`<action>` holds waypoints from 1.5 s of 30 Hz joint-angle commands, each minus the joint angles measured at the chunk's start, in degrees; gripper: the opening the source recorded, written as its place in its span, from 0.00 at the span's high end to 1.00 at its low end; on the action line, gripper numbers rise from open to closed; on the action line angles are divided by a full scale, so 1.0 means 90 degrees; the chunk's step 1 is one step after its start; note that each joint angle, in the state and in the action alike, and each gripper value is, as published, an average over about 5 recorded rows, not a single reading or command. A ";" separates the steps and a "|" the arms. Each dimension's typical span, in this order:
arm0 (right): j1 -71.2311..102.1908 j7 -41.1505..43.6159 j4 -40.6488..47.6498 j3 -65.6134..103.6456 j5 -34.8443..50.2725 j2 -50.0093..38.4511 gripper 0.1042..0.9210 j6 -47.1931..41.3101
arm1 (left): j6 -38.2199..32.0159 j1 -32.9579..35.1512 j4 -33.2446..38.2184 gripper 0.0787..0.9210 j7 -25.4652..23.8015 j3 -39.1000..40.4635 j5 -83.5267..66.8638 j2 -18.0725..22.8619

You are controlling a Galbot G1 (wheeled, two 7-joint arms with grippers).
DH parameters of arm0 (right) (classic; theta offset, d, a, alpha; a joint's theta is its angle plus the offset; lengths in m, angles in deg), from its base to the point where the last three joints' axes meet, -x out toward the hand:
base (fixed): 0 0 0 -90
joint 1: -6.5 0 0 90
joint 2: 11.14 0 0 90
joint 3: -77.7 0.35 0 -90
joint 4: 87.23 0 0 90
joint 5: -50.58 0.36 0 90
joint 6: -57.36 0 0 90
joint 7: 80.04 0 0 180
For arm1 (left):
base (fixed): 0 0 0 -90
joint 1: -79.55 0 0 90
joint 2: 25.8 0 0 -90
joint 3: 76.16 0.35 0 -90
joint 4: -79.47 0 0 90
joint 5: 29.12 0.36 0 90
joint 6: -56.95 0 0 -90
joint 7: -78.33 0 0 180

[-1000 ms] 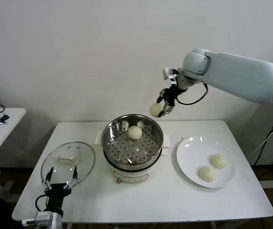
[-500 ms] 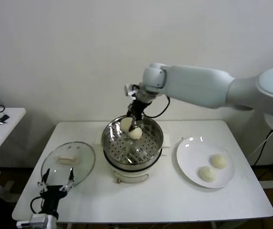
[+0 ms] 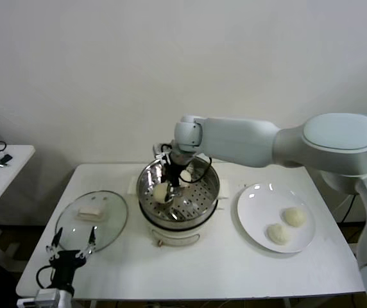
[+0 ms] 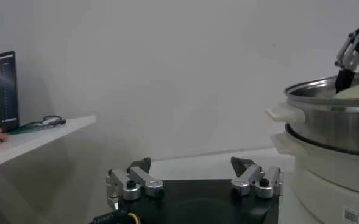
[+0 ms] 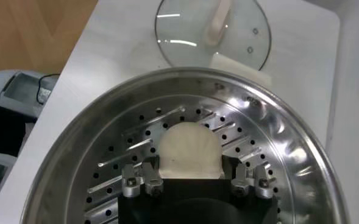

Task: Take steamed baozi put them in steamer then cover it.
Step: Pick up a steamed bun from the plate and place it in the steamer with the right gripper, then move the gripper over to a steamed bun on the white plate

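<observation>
Right tool (image 3: 167,187) was down inside the steamer (image 3: 199,204), at the basket's left part, with a baozi (image 5: 188,149) between its fingers (image 5: 144,180). The jaws stood wide apart, both fingers against the bun's sides; whether the grip was loosening, cannot tell. The bun sat low on the perforated floor. A second baozi (image 3: 185,175) lay behind it, toward the basket's rear. Two more baozi (image 3: 293,216) rested on the plate (image 3: 254,215), right of the steamer. The cover (image 3: 110,224) lay flat on the table (image 3: 222,263), left of the steamer, handle up. Left tool (image 4: 195,181) hung at the table's front left edge near the cover, jaws wide apart, holding nothing.
</observation>
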 commanded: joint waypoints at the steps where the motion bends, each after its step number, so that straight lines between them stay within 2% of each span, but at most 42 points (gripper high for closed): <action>1: 0.0200 -0.0049 0.0047 -0.0011 -0.0077 0.0150 0.26 -0.0015 | 0.0005 -0.0002 -0.0027 0.12 -0.0008 -0.0006 -0.0010 -0.0024; 7: 0.0176 -0.0051 0.0012 0.0065 -0.0163 0.0070 0.13 -0.0016 | 0.0015 -0.0045 -0.0056 0.12 -0.0008 0.0004 -0.0012 -0.0042; 16: -0.0708 0.0419 -0.0459 0.0046 -0.0275 -0.0624 0.12 0.0212 | 0.0040 -0.0099 -0.0094 0.12 -0.0001 0.0022 -0.0011 -0.0036; 24: -0.1753 0.0820 -0.1454 -0.0321 -0.0520 -0.2117 0.12 0.0530 | 0.0081 -0.0145 -0.0093 0.12 0.0012 0.0027 -0.0027 -0.0065; 35: -0.1609 0.1010 -0.2609 -0.0422 -0.2036 -0.4358 0.12 0.0683 | 0.0102 -0.0126 -0.0093 0.12 0.0099 0.0015 -0.0047 -0.0094; 45: 0.0360 0.0831 -0.2511 0.0446 -0.3373 -0.5625 0.12 0.0668 | 0.0103 -0.0080 -0.0106 0.12 0.0101 -0.0015 0.0017 -0.0058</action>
